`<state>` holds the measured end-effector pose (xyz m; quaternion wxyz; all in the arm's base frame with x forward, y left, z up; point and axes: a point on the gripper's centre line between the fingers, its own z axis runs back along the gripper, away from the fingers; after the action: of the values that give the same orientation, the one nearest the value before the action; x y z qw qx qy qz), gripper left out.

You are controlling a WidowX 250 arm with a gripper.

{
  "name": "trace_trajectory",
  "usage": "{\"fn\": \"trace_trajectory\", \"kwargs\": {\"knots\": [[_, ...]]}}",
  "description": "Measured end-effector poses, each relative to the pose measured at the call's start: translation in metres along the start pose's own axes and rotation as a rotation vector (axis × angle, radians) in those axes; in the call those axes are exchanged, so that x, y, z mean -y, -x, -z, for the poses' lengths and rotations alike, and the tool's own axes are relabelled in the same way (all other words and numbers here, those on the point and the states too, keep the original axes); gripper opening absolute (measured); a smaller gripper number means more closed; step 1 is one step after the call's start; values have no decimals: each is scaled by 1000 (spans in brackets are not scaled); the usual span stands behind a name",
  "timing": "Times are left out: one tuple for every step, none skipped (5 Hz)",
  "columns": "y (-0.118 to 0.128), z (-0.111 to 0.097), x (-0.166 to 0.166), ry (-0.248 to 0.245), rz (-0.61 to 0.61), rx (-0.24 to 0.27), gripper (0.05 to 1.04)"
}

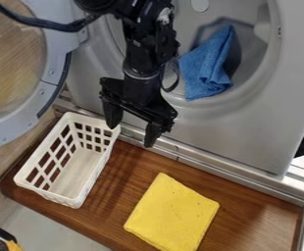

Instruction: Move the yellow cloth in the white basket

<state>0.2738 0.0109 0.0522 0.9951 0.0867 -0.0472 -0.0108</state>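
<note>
Jaws (133, 126) wide and empty, I have everything to do: cloth (172, 213) at my five o'clock, basket (76, 171) at eight.

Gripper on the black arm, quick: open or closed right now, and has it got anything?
Gripper: open, fingers apart, holding nothing.

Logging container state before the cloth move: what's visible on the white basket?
White basket, looks like plastic: oblong, open top, smooth rim, walls cut with rows of squarish holes, pale floor. Upright on the brown wooden board, left of the yellow cloth in view, set apart from it; no cloth inside. The open gripper is by its far right corner; can't tell whether they touch.
</note>
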Motion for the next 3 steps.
{"fn": "trace_trajectory", "kwargs": {"knots": [[3,7,2,2,4,-24,1001],[11,18,19,21,49,-34,1001],[17,43,41,9,89,-53,1001]]}}
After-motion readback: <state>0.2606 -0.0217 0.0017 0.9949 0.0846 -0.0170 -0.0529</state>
